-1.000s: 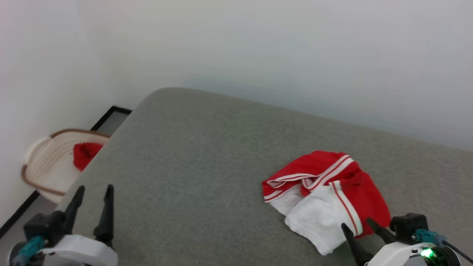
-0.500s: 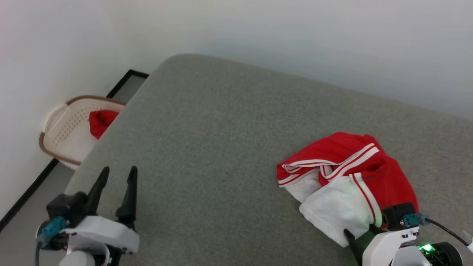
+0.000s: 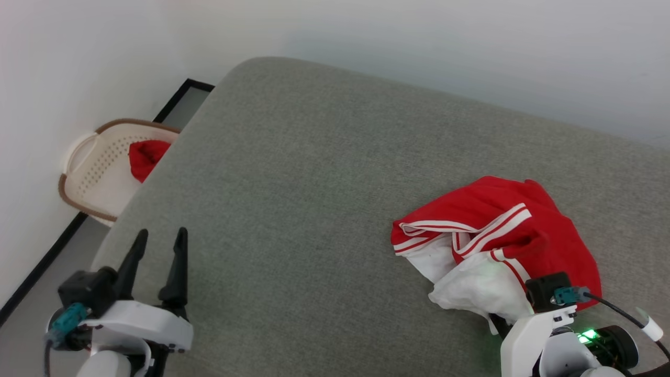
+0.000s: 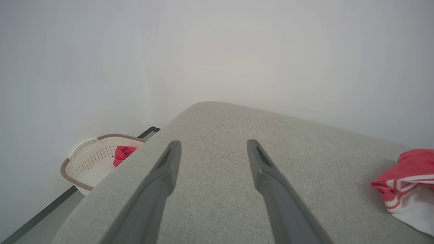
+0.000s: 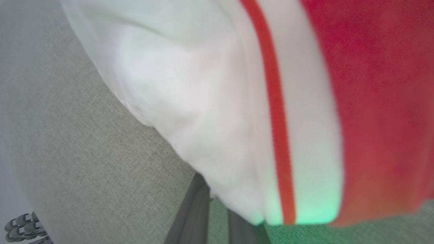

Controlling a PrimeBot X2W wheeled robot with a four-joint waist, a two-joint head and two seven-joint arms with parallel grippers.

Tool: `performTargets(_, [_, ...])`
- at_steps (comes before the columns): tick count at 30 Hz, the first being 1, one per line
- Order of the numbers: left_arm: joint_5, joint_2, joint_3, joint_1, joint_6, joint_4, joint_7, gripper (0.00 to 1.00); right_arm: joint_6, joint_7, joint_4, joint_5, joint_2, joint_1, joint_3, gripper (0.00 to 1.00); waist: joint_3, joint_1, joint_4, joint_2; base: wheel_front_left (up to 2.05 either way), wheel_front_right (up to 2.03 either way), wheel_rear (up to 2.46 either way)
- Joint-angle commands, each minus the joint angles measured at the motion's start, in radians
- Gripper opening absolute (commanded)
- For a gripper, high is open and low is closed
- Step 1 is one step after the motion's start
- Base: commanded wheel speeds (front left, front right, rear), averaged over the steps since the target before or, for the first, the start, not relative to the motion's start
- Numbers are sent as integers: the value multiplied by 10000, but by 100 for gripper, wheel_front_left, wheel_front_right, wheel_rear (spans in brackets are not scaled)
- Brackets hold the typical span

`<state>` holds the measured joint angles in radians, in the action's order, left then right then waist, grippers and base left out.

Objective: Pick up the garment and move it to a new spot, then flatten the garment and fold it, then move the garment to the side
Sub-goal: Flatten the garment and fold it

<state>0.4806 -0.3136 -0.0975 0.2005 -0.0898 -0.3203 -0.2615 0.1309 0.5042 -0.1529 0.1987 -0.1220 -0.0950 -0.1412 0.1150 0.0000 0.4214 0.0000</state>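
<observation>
The garment [image 3: 502, 230], bright red with white sleeve ends and red-and-white stripe trim, lies crumpled on the right of the grey cushioned surface [image 3: 314, 183]. Its edge also shows at the right of the left wrist view as the garment [image 4: 407, 176]. My right gripper [image 3: 497, 320] is at the near edge of the white sleeve. In the right wrist view the garment [image 5: 237, 84] drapes over my right gripper [image 5: 217, 206], whose fingers stand close together, tips hidden in the fabric. My left gripper [image 3: 161, 235] hovers open and empty at the lower left, far from the garment.
A cream perforated basket [image 3: 89, 173] with a brown rim sits on the floor beside the surface's left edge and holds a small plain red cloth [image 3: 146, 157]. White walls stand behind and to the left. A black baseboard strip [image 3: 42, 267] runs along the floor.
The head camera has shifted, moving the whole scene. My right gripper has pushed forward into the white sleeve and its fingers have come together; the sleeve is now bunched. The left gripper stays open.
</observation>
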Motion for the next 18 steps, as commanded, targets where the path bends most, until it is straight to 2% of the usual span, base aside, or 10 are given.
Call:
performTargets(1, [-85,36,125,-62,-69,4,-41,100,-3,-43,48,121,-59,-120,-16,0,-85,0,-113,0,0,0,0])
performTargets(8, [-367,6,570,-332,-185,202,-42,100,-3,529,837,680,-345,-57,359,0,-329,0,-576,0,0,0,0])
performTargets(18, [-571,-32,845,-632,-253,418,-22,100,-3,1304,1868,854,-962,113,1976,0,-701,0,-1289,0,0,0,0])
